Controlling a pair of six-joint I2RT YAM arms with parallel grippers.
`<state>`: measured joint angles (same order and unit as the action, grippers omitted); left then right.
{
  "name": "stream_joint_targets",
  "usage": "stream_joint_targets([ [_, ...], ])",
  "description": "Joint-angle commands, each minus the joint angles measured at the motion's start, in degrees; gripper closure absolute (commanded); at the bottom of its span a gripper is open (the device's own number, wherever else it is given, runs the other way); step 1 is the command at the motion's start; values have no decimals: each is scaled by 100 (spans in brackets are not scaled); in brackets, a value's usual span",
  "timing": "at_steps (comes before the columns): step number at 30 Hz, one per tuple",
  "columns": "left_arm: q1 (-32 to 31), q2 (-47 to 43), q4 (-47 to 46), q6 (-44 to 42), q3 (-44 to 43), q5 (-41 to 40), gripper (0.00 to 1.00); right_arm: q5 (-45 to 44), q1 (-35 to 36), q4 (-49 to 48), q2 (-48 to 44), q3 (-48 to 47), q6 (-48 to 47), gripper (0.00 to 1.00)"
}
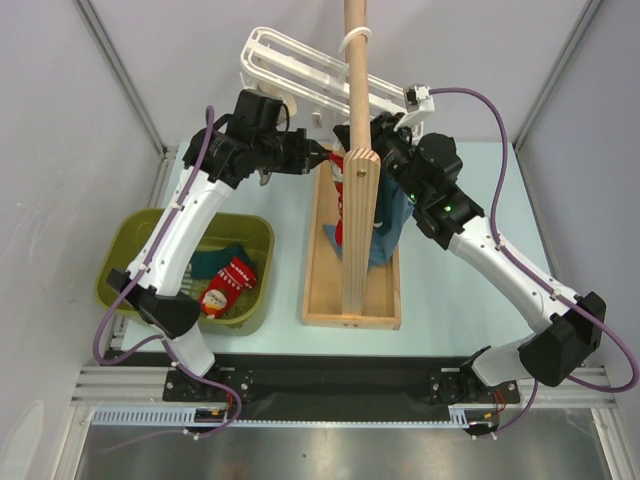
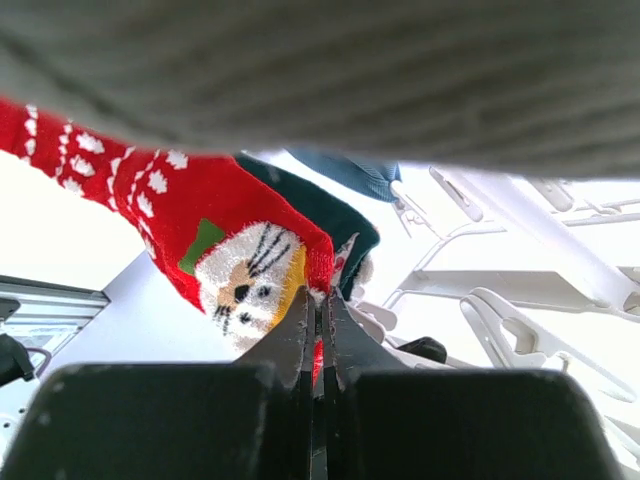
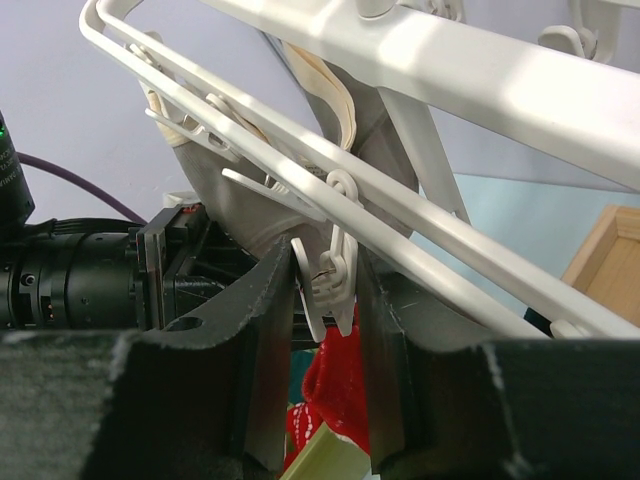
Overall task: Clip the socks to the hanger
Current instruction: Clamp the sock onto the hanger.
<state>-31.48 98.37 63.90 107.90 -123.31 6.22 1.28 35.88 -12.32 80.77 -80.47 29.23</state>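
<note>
Beyond a grey sock closest to the left wrist lens, the red sock [image 2: 220,240] is seen pinched by one edge in the left gripper [image 2: 318,325], whose jaws are pressed fully together on the fabric. It is held up just under the hanger [image 3: 470,60], evidently so that its edge can be fed into a clip peg [image 3: 338,225]. That peg is bracketed by the right gripper [image 3: 326,300], closed partway with a finger against each side, seemingly to squeeze the peg's mouth open. Red fabric is seen directly below the peg; whether it is in the mouth cannot be told. A dark teal sock [image 2: 345,215] is seen just behind the red one. The hanger is hooked on the wooden pole stand [image 1: 352,220], which raises it off the bench [image 1: 450,290]. Further socks [image 1: 228,285] wait in the olive bin [image 1: 125,250] beside the stand.
</note>
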Motion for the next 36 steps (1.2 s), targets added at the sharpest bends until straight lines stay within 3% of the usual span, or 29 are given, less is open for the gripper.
stream_joint_targets([
  [1, -42, -257, -114, 276, -18, 37, 100, 338, 42, 230, -88, 110, -102, 100],
  [36, -59, 226, 843, 768, -773, -420, 100, 303, 68, 344, -35, 92, -172, 100],
])
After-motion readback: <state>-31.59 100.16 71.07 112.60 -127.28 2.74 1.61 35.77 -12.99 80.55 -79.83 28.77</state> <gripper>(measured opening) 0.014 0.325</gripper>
